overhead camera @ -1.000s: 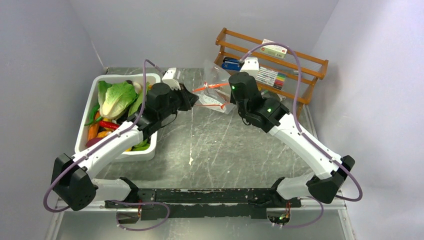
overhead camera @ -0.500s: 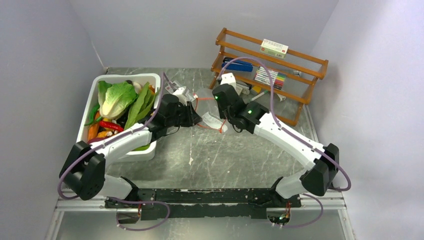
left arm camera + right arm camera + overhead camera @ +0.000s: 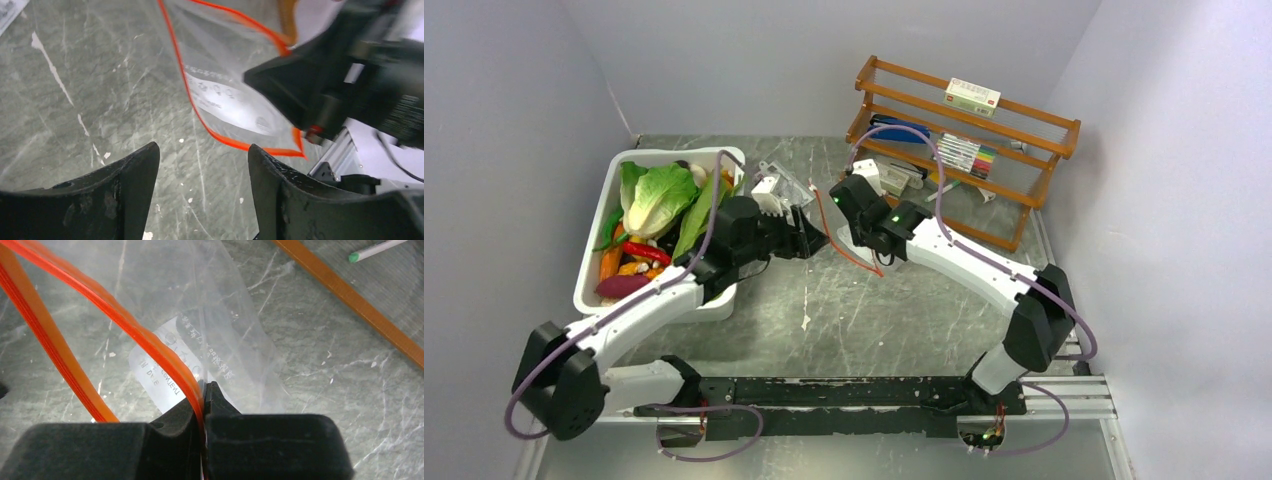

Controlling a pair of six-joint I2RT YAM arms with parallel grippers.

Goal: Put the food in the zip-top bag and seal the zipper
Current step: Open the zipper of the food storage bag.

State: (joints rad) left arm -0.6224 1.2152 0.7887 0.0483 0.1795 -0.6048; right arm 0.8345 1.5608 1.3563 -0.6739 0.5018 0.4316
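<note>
While the right end effector [image 3: 205,390] pinches the zipper [image 3: 150,347], the left end effector [image 3: 202,165] gapes over the scuffed table [image 3: 75,75].

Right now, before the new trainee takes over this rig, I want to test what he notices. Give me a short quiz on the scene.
1. True or false: the left claw stands open with nothing between its fingers.
2. What does the right claw pinch? A: a marker. B: the zipper of the zip-top bag. C: a pepper.
3. Fill in: the food lies in the white ___.

Key: 1 true; 2 B; 3 bin.
</note>
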